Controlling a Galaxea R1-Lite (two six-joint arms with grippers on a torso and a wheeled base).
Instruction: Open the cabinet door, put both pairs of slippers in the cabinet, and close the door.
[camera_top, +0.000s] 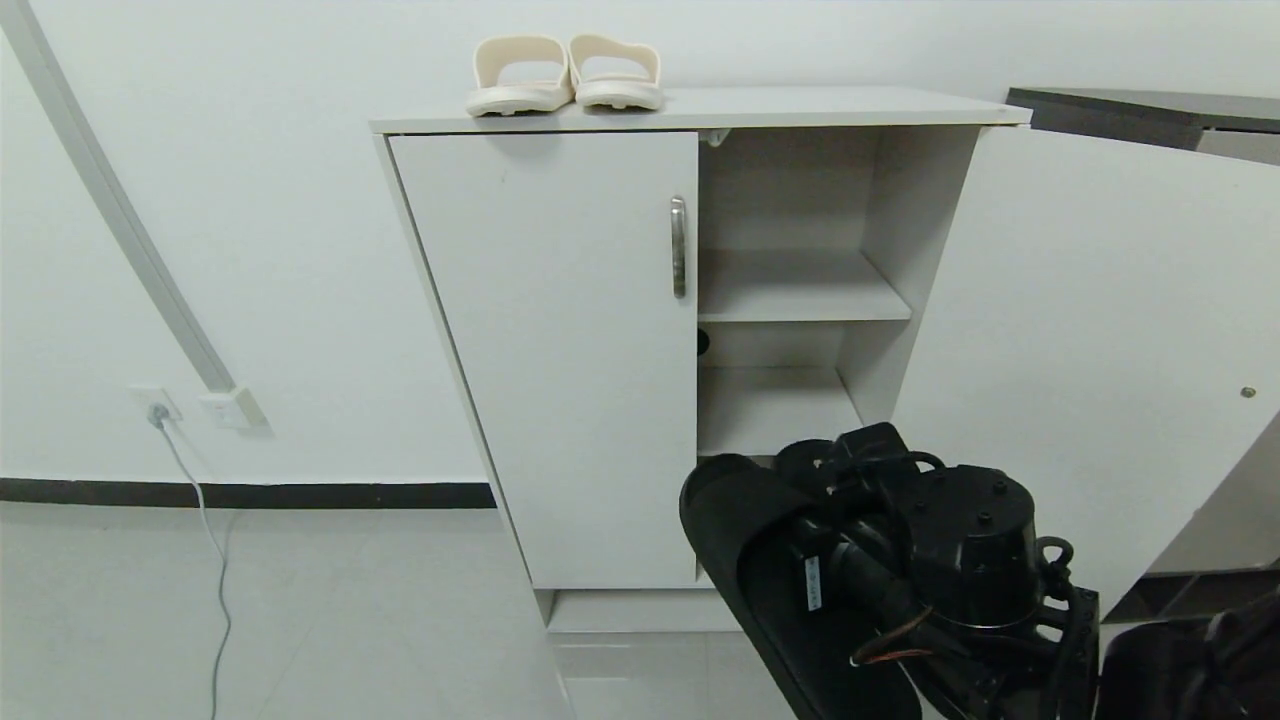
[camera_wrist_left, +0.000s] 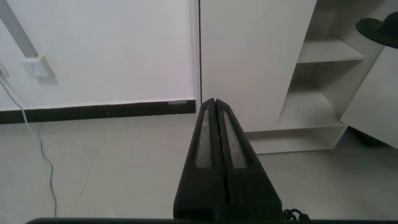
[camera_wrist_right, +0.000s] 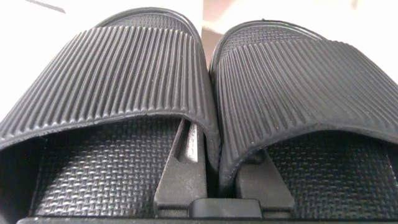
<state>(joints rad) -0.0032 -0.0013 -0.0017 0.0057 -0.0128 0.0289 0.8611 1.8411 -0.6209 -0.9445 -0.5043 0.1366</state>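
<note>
Right wrist view: slippers (camera_wrist_right: 124, 81) between fingers (camera_wrist_right: 181, 171)

Two cream slippers (camera_top: 560, 85) sit atop the white cabinet (camera_top: 800, 105), its right door (camera_top: 1080, 330) open; black slippers (camera_top: 760, 570) are held before it.

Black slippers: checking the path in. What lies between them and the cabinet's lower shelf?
Nothing: head view shows bare air between black slippers and lower shelf.

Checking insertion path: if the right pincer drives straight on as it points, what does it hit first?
Probably nothing at the opening: the black slippers the right pincer grips lead into the cabinet's open right half, toward the lower shelf. The toes run near the closed left door; depth unclear.
</note>
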